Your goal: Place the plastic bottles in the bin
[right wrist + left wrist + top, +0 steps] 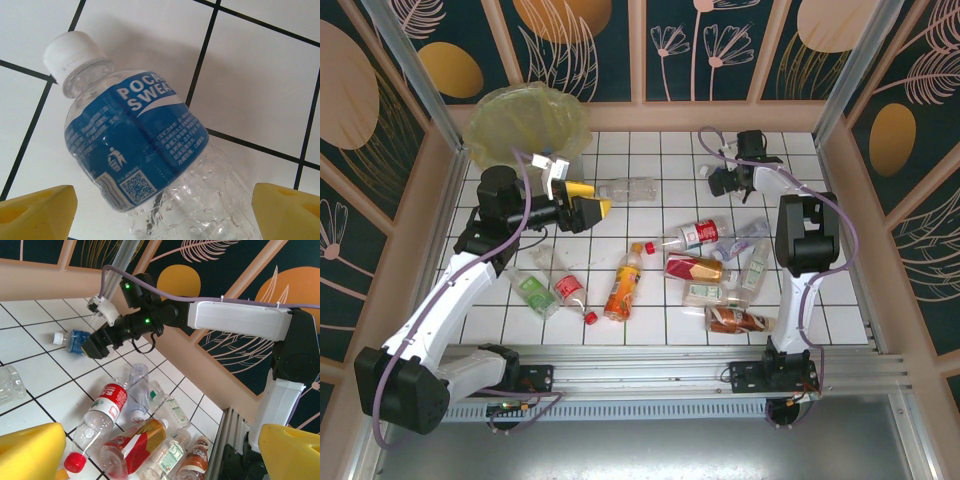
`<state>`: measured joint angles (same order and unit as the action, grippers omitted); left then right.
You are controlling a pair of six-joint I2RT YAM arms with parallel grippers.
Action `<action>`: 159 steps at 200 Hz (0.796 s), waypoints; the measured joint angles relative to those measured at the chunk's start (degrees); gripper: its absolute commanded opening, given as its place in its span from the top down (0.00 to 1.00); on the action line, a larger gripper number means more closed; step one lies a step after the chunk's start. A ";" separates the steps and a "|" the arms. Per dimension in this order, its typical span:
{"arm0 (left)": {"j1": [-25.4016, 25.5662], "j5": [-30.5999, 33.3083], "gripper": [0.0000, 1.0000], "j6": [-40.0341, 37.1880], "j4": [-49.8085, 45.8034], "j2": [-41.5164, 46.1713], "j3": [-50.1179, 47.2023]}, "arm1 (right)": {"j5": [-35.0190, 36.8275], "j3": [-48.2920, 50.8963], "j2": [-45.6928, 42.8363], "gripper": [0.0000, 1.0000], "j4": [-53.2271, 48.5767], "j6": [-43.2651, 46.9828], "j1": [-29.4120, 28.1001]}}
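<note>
The bin [528,122], lined with a yellow-green bag, stands at the back left. My left gripper [592,210] hangs open and empty in front of it, next to a clear bottle [630,188]. Its yellow fingertips [30,452] frame a heap of plastic bottles: a red-labelled one [102,407], a red-and-yellow one [132,445] and a brown one [195,462]. At the back right my right gripper [725,180] is open, low over a blue-labelled, white-capped bottle [140,150]. One yellow finger [37,210] stands on each side of it.
An orange bottle [623,285], a green-labelled one [532,290] and a small red-labelled one [570,288] with a red cap [590,318] lie front centre-left. Wooden walls [840,170] ring the tiled floor; an aluminium rail [650,355] runs along the front.
</note>
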<state>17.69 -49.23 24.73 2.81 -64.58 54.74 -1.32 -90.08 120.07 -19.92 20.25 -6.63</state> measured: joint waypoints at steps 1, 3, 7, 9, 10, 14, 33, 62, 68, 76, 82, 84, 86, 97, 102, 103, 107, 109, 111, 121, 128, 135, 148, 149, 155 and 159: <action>0.00 -0.02 0.01 0.00 0.00 0.00 0.00 | 0.00 0.02 0.00 0.11 0.00 -0.02 0.00; 0.02 -0.02 0.02 0.00 0.00 0.00 0.00 | 0.00 0.04 0.00 0.12 0.00 0.00 0.00; 0.02 0.00 0.01 0.00 -0.02 0.02 0.00 | 0.02 0.17 0.00 0.12 0.04 -0.02 -0.02; 0.02 0.00 0.01 0.00 -0.02 0.02 0.00 | 0.02 0.26 0.00 0.12 0.09 -0.15 -0.07; 0.02 -0.02 0.01 0.00 -0.02 0.02 0.00 | 0.02 0.28 0.00 0.12 0.09 -0.13 -0.07; 0.02 0.00 0.01 0.00 -0.02 0.04 0.00 | 0.02 0.55 0.00 0.12 0.20 -0.09 -0.09; 0.00 -0.02 0.01 0.00 -0.02 0.04 0.00 | 0.11 1.92 0.00 0.12 0.52 -0.22 -0.20; 0.00 0.00 0.01 0.00 -0.02 0.04 0.00 | 0.55 2.97 0.00 0.13 0.44 -0.48 -0.26; 0.02 0.00 0.01 0.00 0.00 0.04 0.00 | 0.70 2.97 0.00 0.13 0.50 -0.66 -0.33; 0.00 -0.02 0.01 0.00 0.00 0.04 0.00 | 0.92 2.97 0.00 0.15 0.63 -0.83 -0.35; 0.02 0.00 0.01 0.00 0.00 0.04 0.00 | 1.20 2.97 0.00 0.17 0.66 -0.92 -0.39; 0.02 0.00 0.01 0.00 -0.02 0.04 0.00 | 1.33 2.97 0.00 0.17 0.66 -1.03 -0.42; 0.02 0.00 0.01 0.00 -0.02 0.04 0.00 | 1.40 2.97 0.00 0.17 0.66 -1.03 -0.48; 0.00 0.00 0.01 0.00 0.00 0.04 0.00 | 1.77 2.97 0.00 0.20 0.74 -1.31 -0.59; 0.02 0.00 0.01 0.00 0.00 0.04 0.00 | 1.88 2.97 0.00 0.20 0.83 -1.36 -0.66; 0.02 0.00 0.01 0.00 0.00 0.04 0.00 | 1.90 2.97 0.00 0.20 0.83 -1.40 -0.66; 0.00 0.00 0.01 0.00 0.00 0.04 0.00 | 1.95 2.97 0.00 0.21 0.87 -1.38 -0.72; 0.00 0.00 0.01 0.00 -0.02 0.04 0.00 | 1.97 2.97 0.02 0.22 0.87 -1.46 -0.76; 0.02 0.00 0.01 0.00 0.00 0.04 0.00 | 1.99 2.97 0.02 0.22 0.87 -1.51 -0.79; 0.02 -0.02 0.01 0.02 0.00 0.04 0.00 | 2.19 2.97 0.13 0.23 0.92 -1.73 -0.87; 0.02 -0.02 0.01 0.02 0.00 0.04 0.00 | 2.43 2.97 0.31 0.24 0.96 -1.95 -0.96; 0.02 -0.02 0.01 0.00 0.00 0.04 0.00 | 2.64 2.95 0.52 0.24 1.07 -2.21 -0.96; 0.02 -0.02 0.01 0.00 0.00 0.04 0.00 | 2.95 2.93 1.11 0.24 1.09 -2.49 -0.96; 0.02 -0.02 0.01 0.00 0.00 0.04 0.00 | 2.99 2.93 1.18 0.24 1.09 -2.56 -0.96; 0.02 -0.02 0.01 0.02 0.00 0.04 0.00 | 3.13 2.93 1.49 0.23 1.09 -2.62 -0.96; 0.02 0.00 0.01 0.02 0.00 0.04 0.00 | 3.26 2.93 1.66 0.22 1.09 -2.69 -0.96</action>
<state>17.72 -49.23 24.75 2.81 -64.53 54.74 1.93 -87.15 121.73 -18.83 17.56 -7.60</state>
